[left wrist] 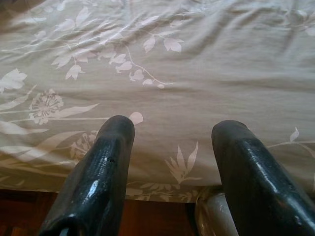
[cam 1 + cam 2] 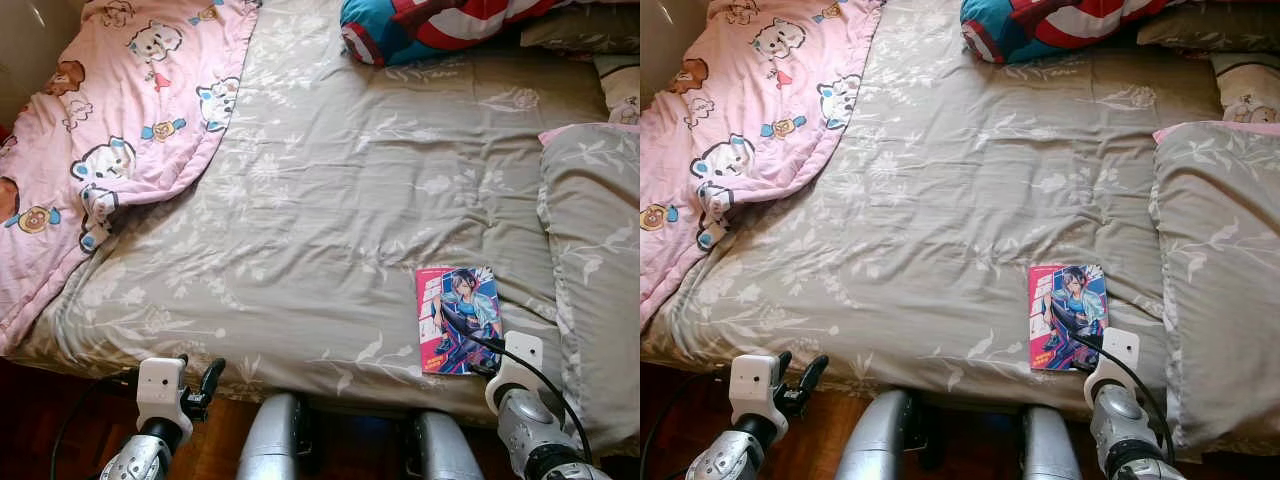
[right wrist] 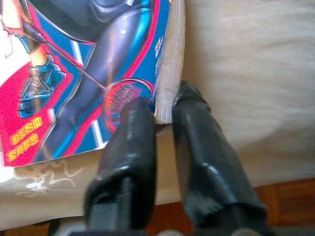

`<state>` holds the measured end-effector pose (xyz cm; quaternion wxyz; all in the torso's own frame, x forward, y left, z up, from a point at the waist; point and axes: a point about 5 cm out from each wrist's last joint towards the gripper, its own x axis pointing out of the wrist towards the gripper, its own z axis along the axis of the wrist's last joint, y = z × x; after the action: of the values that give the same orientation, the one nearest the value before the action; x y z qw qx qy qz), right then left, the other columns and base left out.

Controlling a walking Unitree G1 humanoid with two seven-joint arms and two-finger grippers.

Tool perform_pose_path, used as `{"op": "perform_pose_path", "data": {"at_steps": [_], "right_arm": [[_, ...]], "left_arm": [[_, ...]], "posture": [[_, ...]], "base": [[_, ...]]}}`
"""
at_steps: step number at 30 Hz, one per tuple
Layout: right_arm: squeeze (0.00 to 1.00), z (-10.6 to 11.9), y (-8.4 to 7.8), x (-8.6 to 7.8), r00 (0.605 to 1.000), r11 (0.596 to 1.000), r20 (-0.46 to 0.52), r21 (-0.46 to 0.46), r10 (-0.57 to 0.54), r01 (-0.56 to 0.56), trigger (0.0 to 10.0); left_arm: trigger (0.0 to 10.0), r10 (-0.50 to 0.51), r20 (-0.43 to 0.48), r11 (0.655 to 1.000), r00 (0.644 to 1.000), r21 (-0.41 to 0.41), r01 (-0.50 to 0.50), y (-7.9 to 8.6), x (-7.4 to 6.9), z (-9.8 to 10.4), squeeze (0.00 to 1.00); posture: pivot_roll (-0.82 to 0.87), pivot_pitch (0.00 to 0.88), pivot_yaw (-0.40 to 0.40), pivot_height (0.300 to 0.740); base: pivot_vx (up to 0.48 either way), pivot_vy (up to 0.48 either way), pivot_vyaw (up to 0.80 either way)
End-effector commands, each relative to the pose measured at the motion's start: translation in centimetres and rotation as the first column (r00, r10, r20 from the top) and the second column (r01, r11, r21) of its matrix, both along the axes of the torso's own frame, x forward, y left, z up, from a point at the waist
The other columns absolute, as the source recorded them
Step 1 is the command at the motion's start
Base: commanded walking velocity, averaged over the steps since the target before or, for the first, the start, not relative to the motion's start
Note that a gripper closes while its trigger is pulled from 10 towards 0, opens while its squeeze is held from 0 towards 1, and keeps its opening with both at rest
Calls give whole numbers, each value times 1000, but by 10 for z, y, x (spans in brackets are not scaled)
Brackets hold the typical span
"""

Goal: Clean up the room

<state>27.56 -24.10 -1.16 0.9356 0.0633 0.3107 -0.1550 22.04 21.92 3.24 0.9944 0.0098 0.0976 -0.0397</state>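
Observation:
A comic book [image 2: 458, 318] with a red and blue cover lies flat on the grey floral bedsheet [image 2: 330, 200], near the bed's front edge on the right. My right gripper [image 2: 490, 365] reaches it from the bed's edge. In the right wrist view the two black fingers [image 3: 133, 132] pinch the book's near corner [image 3: 165, 98], one on the cover and one beside the page edge. My left gripper [image 2: 200, 385] hovers open at the bed's front edge on the left, with only sheet [image 1: 197, 73] in front of it.
A pink cartoon blanket [image 2: 120, 120] covers the bed's left side and hangs over its edge. A grey pillow [image 2: 595, 250] lies on the right. A red and blue cushion [image 2: 430, 25] sits at the head. Dark wooden floor [image 2: 40, 420] shows below the bed.

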Motion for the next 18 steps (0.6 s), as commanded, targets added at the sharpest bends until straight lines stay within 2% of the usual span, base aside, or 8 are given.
{"op": "perform_pose_path", "data": {"at_steps": [1,7,8,9,10,11,12,18], "right_arm": [[1000,-16,-2,-19,996,999,-85,14,-36,37,10000],[1000,-19,-5,-24,992,997,-100,18,-78,80,10000],[976,-20,-5,-25,991,996,-103,23,-80,83,10000],[902,-20,-5,-25,991,996,-106,25,-80,83,10000],[180,-21,-4,-26,991,996,-107,25,-79,82,10000],[180,-21,-4,-26,991,996,-109,25,-78,81,10000],[0,-22,-3,-27,991,996,-111,24,-77,80,10000],[0,-22,-5,-28,988,994,-112,12,-103,105,10000]], "left_arm": [[10000,10,-56,1000,998,18,-9,4,-9,-10,0],[10000,11,-57,1000,998,18,-10,5,-9,-12,0],[10000,11,-58,1000,998,17,-10,5,-9,-12,0],[10000,11,-58,1000,998,17,-10,5,-9,-12,0],[10000,11,-58,1000,998,16,-10,5,-9,-13,0],[10000,12,-58,1000,998,16,-11,5,-8,-13,0],[10000,12,-59,1000,998,15,-11,5,-8,-13,0],[10000,16,-62,1000,998,13,-15,5,-5,-16,0]], "posture": [[146,358,143,663],[141,353,140,663],[141,353,140,663],[141,353,140,663],[142,352,139,663],[142,351,139,663],[142,351,139,663],[138,348,136,663]], "base": [[0,0,0],[0,0,0],[0,0,0],[0,0,0],[0,0,0],[0,0,0],[0,0,0],[0,0,0]]}}
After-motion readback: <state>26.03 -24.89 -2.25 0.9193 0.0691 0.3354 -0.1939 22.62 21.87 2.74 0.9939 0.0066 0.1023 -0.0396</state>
